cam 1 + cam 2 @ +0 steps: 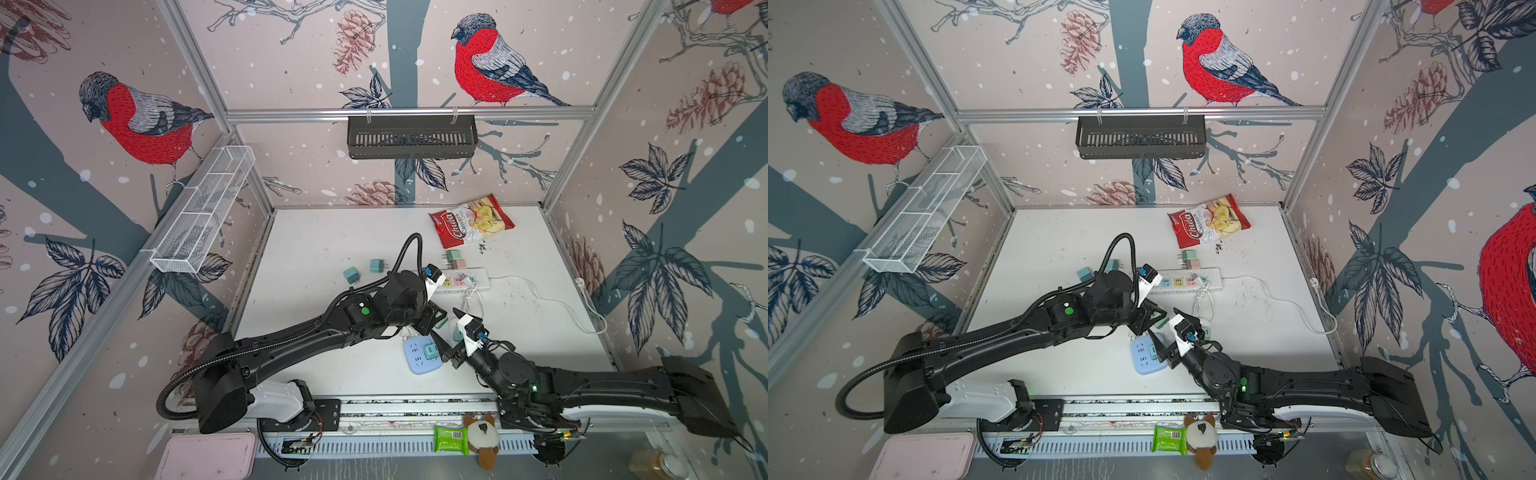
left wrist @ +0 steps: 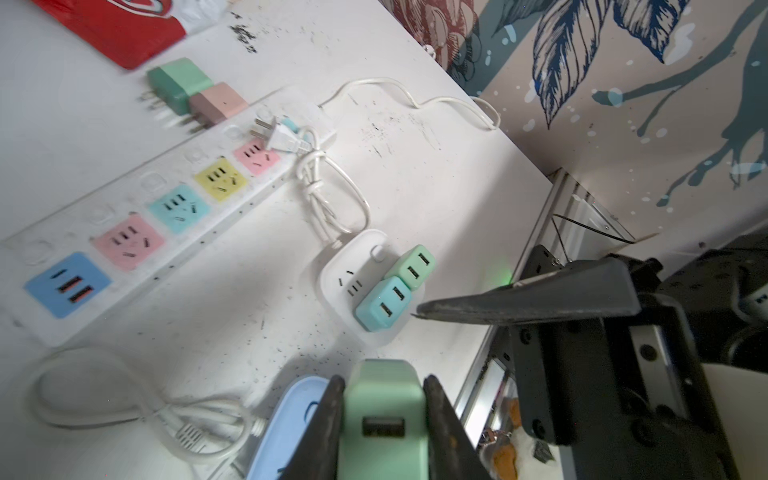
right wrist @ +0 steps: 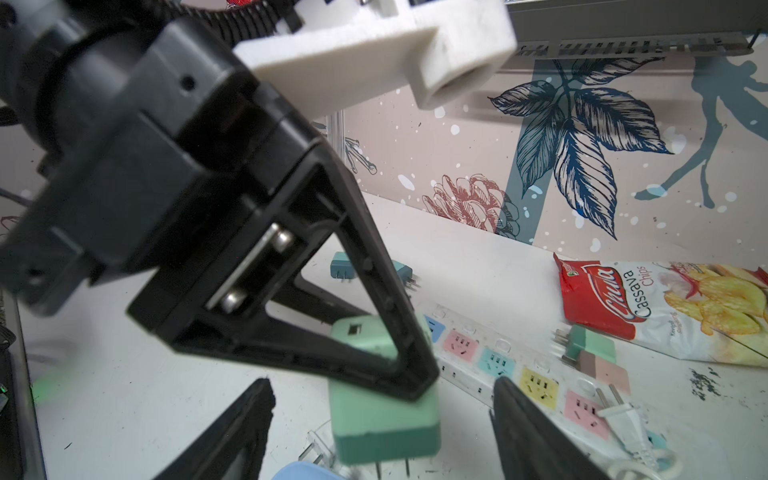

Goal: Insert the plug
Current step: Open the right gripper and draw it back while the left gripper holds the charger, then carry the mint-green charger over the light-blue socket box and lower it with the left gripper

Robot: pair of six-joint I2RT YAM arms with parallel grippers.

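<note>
My left gripper (image 2: 384, 380) is shut on a pale green plug (image 2: 384, 399), one black finger on each side. In the right wrist view the plug (image 3: 382, 419) hangs with its prongs pointing down, just above the light blue socket block (image 3: 299, 471). My right gripper (image 3: 382, 388) is open, its fingers (image 3: 249, 415) standing apart on either side of the plug without touching it. In both top views the two grippers (image 1: 438, 322) (image 1: 1173, 328) meet near the front middle, beside the blue socket block (image 1: 415, 359) (image 1: 1140, 361).
A white power strip (image 1: 467, 283) with coloured outlets lies behind. A white round socket (image 2: 353, 266) holds a teal and a green plug. Loose plugs (image 1: 352, 274) (image 1: 455, 257) and a chips bag (image 1: 471, 220) lie further back. White cable (image 1: 552, 303) trails right.
</note>
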